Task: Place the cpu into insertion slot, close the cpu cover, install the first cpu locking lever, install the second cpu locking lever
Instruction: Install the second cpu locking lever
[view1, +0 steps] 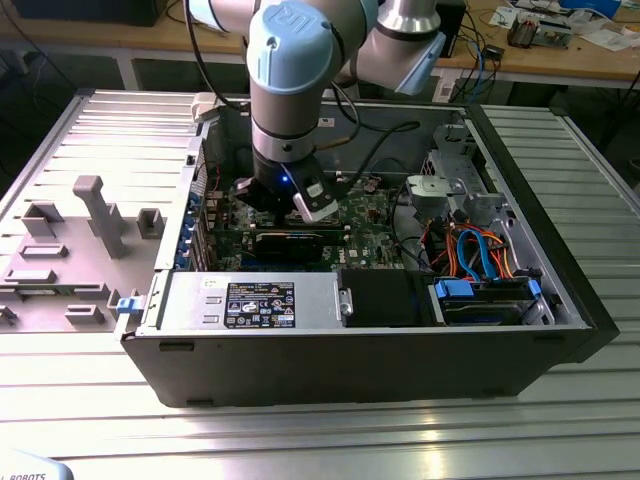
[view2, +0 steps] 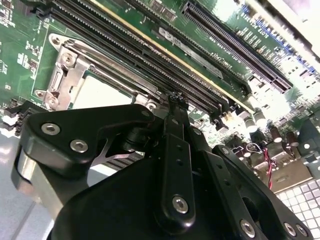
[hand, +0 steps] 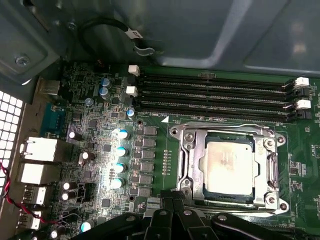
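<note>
Silver cpu (hand: 229, 167) already sat in the insertion slot (hand: 187, 167) with the cpu cover (hand: 272, 170) closed over it. The hand (view2: 176, 102), clenched and empty, hovered beside the socket; whether both levers were latched I could not tell.

Silver cpu (hand: 227, 167) seated under closed cpu cover (hand: 192, 165)

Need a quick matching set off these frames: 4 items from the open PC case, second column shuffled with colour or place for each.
Column one:
1. cpu
2. cpu cover
3. gripper
4. memory slots

Column two:
A. long black rows with white end clips
B. silver frame lying around the chip
C. dull silver square seated in the insertion slot
D. black fingers at the socket's edge, above the green board

Pairs: 1-C, 2-B, 3-D, 4-A
</note>
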